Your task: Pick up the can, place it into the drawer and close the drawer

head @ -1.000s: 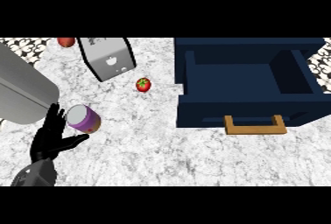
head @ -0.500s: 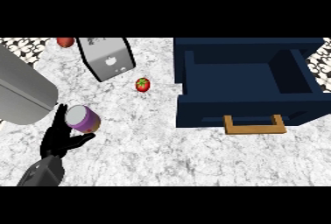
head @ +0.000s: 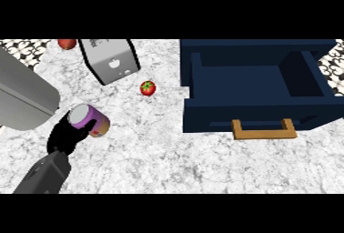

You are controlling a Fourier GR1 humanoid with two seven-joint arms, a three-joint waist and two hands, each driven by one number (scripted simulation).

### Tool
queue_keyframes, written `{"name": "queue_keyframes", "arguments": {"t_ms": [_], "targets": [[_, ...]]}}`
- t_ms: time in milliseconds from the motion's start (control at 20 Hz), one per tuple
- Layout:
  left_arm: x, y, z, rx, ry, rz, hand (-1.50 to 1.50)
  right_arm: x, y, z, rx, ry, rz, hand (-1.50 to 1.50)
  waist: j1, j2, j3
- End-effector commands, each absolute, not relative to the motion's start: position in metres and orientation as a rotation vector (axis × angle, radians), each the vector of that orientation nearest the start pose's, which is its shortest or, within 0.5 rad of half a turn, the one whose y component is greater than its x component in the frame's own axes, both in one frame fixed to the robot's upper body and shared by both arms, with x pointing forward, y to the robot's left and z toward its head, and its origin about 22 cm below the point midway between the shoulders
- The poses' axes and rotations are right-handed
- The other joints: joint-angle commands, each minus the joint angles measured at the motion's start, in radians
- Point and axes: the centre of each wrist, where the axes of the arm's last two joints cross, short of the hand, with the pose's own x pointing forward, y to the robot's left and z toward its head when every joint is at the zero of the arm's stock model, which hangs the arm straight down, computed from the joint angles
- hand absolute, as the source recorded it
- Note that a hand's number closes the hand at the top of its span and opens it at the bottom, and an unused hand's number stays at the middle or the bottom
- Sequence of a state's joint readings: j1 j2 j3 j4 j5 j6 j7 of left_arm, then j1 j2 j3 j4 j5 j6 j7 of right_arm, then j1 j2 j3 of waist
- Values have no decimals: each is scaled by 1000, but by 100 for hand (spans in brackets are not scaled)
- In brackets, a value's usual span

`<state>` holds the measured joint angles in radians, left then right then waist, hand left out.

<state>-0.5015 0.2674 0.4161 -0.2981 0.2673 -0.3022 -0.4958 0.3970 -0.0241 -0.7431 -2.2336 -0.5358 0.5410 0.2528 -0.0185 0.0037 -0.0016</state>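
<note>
Head view: left robot hand (head: 66, 136), forearm (head: 43, 175) slanting in from below, curls round the can (head: 91, 119) (drawer (head: 255, 77) open, well apart)

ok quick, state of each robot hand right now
left robot hand: closed, fingers curled round the can
right robot hand: not in view, cannot be told

Purple-labelled can (head: 91, 119): lower left side covered by black left robot hand (head: 66, 135)
Big grey cylinder (head: 20, 98): cut by left edge
Red round fruit (head: 66, 43): top cut off
Dark blue drawer (head: 249, 113): back past top edge
</note>
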Motion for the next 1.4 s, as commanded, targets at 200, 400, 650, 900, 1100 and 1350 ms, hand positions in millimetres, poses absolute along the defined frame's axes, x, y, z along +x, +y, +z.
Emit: {"name": "queue_keyframes", "arguments": {"t_ms": [200, 400, 650, 900, 1100, 1350], "targets": [[306, 339, -99, -235, -1502, 334, 150, 61, -386, 114, -156, -1769, -119, -150, 7, -3, 1], [310, 294, -105, -223, -1511, 364, 150, 50, -374, 103, -175, -1757, -119, -150, 11, -7, 2], [312, 241, -93, -258, -1576, 346, 150, 41, -369, 119, -172, -1776, -125, -150, 18, -12, 3], [318, 240, -47, -264, -1594, 301, 150, 50, -377, 101, -181, -1771, -131, -150, 24, -11, 3], [337, 207, 0, -263, -1657, 257, 150, 55, -362, 121, -176, -1763, -120, -150, 19, -11, 3], [336, 197, 54, -263, -1659, 204, 150, 41, -362, 126, -175, -1778, -142, -150, 14, -11, 3]]}}
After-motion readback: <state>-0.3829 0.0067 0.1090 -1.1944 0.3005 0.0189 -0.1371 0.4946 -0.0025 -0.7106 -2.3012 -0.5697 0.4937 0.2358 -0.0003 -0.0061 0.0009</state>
